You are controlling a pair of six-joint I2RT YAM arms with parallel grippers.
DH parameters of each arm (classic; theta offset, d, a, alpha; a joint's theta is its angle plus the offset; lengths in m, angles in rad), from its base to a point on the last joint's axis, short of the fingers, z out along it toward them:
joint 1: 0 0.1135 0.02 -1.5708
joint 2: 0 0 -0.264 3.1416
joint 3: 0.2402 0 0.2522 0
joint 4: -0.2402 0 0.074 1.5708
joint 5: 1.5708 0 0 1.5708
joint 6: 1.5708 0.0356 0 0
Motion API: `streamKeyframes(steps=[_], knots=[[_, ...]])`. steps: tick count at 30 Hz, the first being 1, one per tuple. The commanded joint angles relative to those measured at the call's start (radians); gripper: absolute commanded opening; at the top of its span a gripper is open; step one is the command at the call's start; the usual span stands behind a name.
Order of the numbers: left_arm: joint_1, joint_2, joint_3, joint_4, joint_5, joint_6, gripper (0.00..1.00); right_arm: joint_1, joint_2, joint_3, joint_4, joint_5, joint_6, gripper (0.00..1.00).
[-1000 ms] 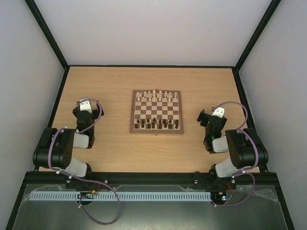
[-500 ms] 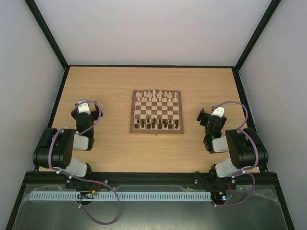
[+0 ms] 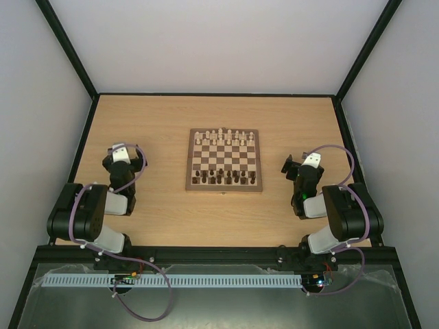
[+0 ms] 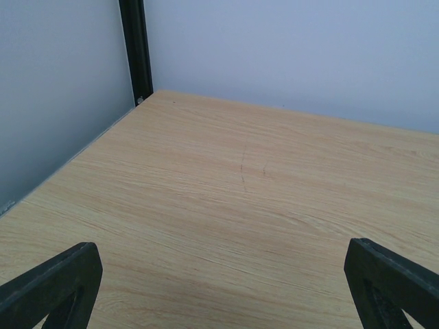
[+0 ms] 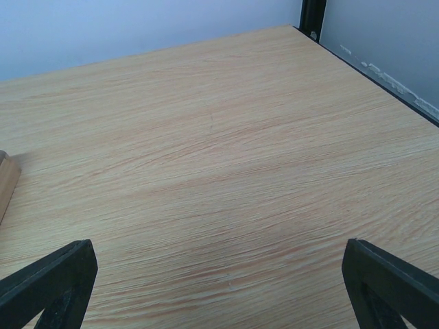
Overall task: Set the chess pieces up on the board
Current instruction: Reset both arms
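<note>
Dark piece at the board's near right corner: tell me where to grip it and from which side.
Take the dark piece by its top, from straight above with the right gripper, open and nearest. It stands upright with a neighbour close on its left, so probably close on its near and far sides.

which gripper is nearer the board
The right gripper: it sits closer to the board, whose corner shows in its wrist view. The left gripper is farther off, with no board in its view.
</note>
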Motion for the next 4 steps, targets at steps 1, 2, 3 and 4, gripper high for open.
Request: streamKeyframes(steps=[1, 2, 3, 4], knots=[[-0.003, 0.011, 0.005, 0.056, -0.014, 0.003, 0.99, -0.006, 0.004, 0.019, 0.045, 0.013, -0.003, 0.99], [-0.002, 0.01, 0.005, 0.056, -0.014, 0.003, 1.0, -0.006, 0.003, 0.02, 0.045, 0.013, -0.003, 0.99], [-0.002, 0.01, 0.005, 0.056, -0.014, 0.003, 1.0, -0.008, 0.002, 0.018, 0.046, 0.013, -0.004, 0.98], [-0.003, 0.01, 0.005, 0.056, -0.014, 0.003, 1.0, -0.007, 0.001, 0.016, 0.049, 0.013, -0.004, 0.99]])
